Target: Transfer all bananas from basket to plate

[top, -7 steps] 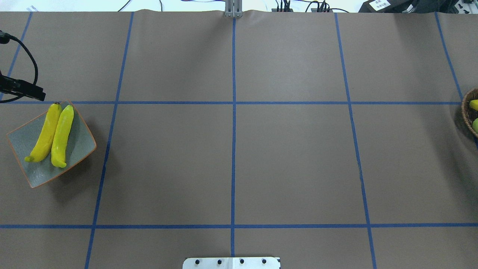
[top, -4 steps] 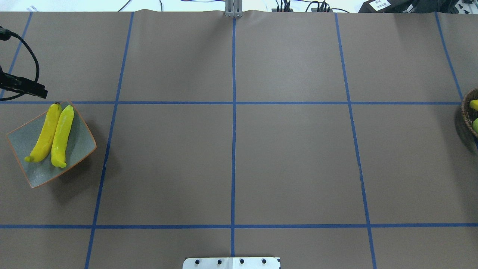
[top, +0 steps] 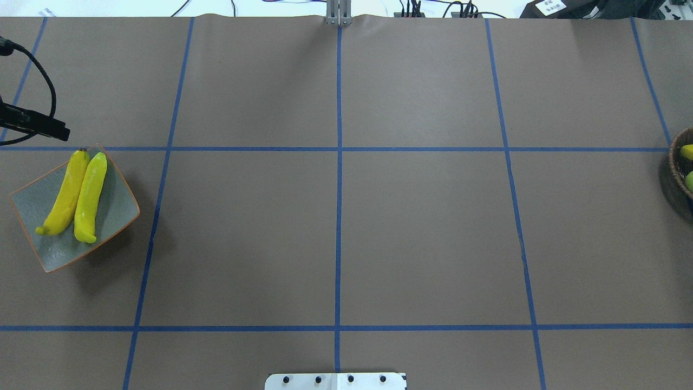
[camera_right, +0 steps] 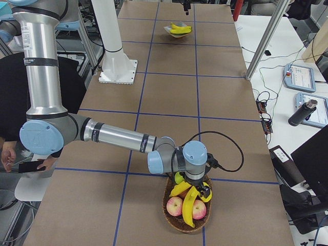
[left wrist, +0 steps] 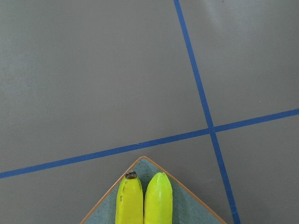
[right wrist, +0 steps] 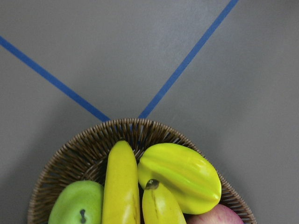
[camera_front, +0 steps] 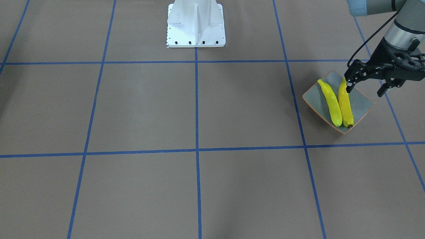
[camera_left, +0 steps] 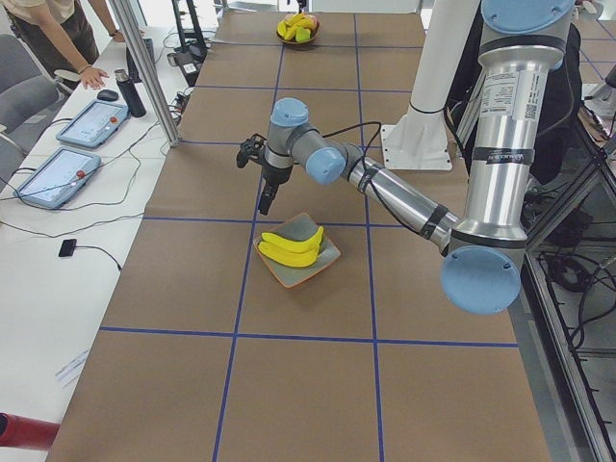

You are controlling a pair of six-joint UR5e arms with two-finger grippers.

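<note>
Two bananas lie side by side on the grey-green plate [top: 116,211] at the table's left end, one deep yellow [top: 66,194] and one greenish-yellow [top: 91,195]. In the front view my left gripper [camera_front: 364,90] hangs open and empty just above the plate [camera_front: 361,101], over the upper ends of the bananas [camera_front: 345,104]. The basket [camera_right: 174,219] sits at the far right end with two more bananas [right wrist: 120,186] [right wrist: 161,207] among other fruit. My right gripper [camera_right: 196,185] is low over the basket. It is open.
The basket also holds a ribbed yellow fruit [right wrist: 180,175], a green pear [right wrist: 77,205] and red apples [camera_right: 174,206]. The white robot base [camera_front: 196,23] stands at mid-table. A person and tablets are beside the table in the left side view.
The left gripper's finger has drifted slightly away from the plate's far corner. The plate and its two bananas have not moved.
</note>
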